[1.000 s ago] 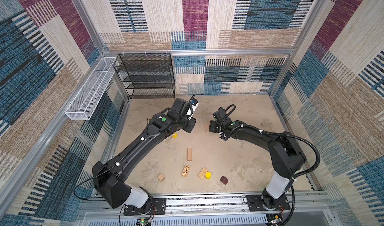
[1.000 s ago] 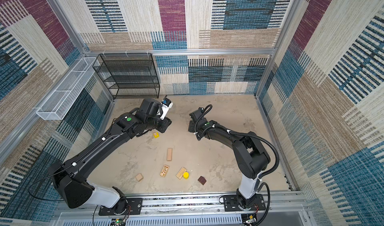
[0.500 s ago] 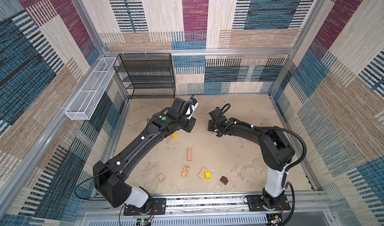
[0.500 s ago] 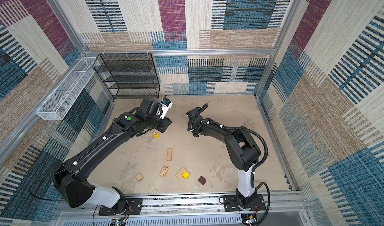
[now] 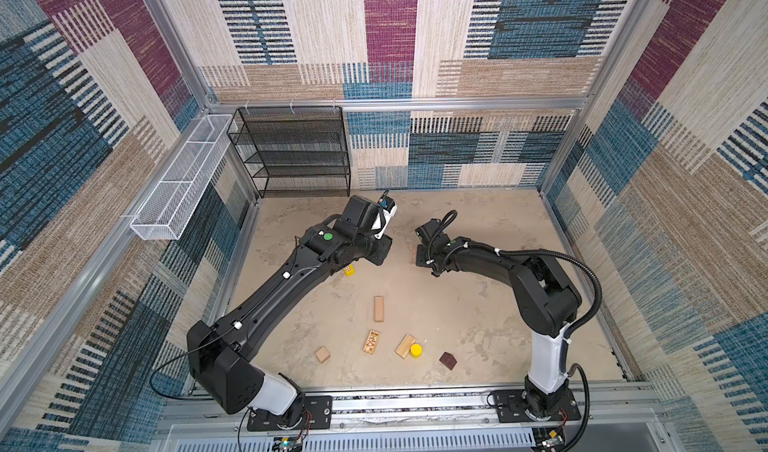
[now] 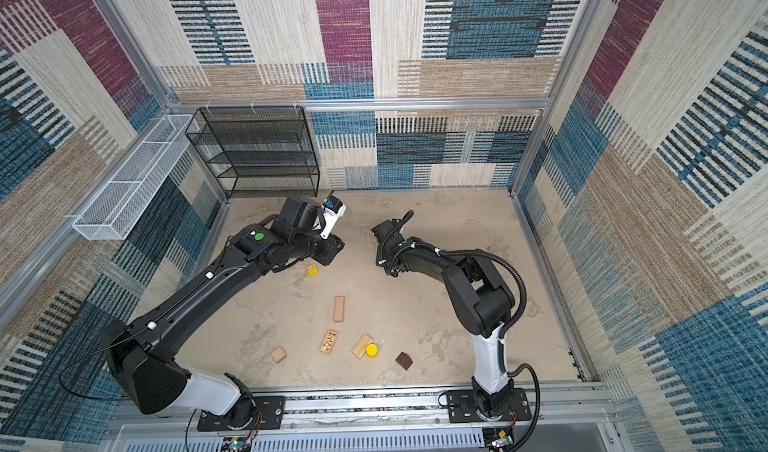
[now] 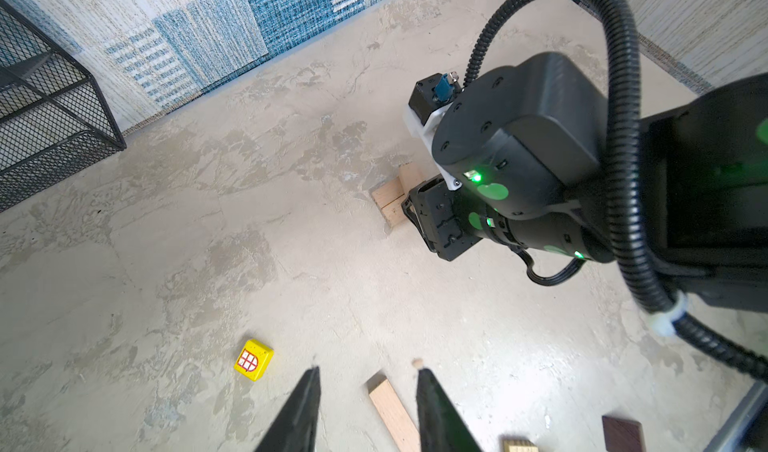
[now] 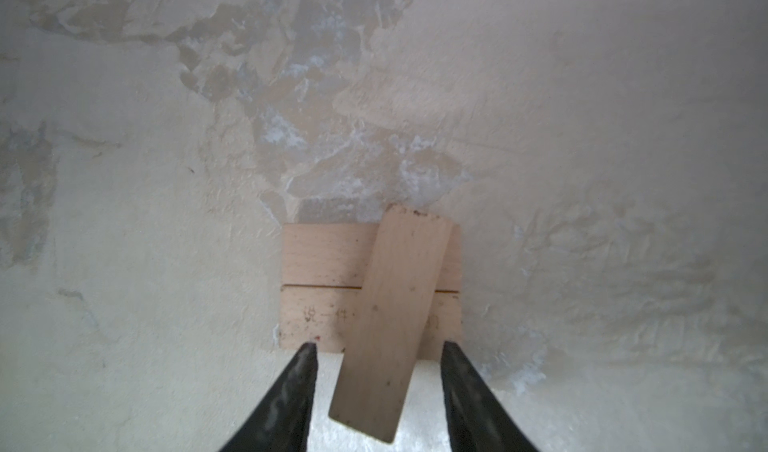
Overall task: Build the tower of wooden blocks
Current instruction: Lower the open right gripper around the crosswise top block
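Top views, change: the right arm (image 5: 478, 254) has folded its elbow inward and its wrist has edged left. The left arm (image 5: 291, 275) and the loose blocks have not moved.
Top views, build spot: far middle of the desk (image 5: 478, 325), just right of centre, hidden under the right wrist.
Top views, loose blocks: the yellow cube (image 5: 349, 270) lies just on the near side of the left wrist, and the plain plank (image 5: 378, 308) lies mid-desk. The near row, left to right, is tan cube (image 5: 322, 354), printed plank (image 5: 371, 341), striped plank (image 5: 405, 346) just beside the yellow cylinder (image 5: 416, 349), then dark brown block (image 5: 448, 360).
Top views, surroundings: wire shelf (image 5: 291, 150) in the far-left corner and basket (image 5: 178, 179) on the left wall, both well apart from the work.
Left wrist view, left pincer (image 7: 368, 371): spread and empty, hovering above the desk near the yellow cube and plain plank.
Left wrist view, tower (image 7: 390, 204): its planks poke out from beneath the right wrist.
Right wrist view, tower: two base planks (image 8: 324, 258) lie side by side, touching. The top plank (image 8: 395, 317) lies across them, skewed and overhanging.
Right wrist view, right pincer (image 8: 380, 346): spread, one finger on each side of the top plank with a gap on both sides, pinching nothing.
Meaning: the second layer looks begun but crooked. Likely it needs squaring before more goes on.
In the way: the two wrists are close together at the far middle. The right one probably must clear out before the left brings a piece.
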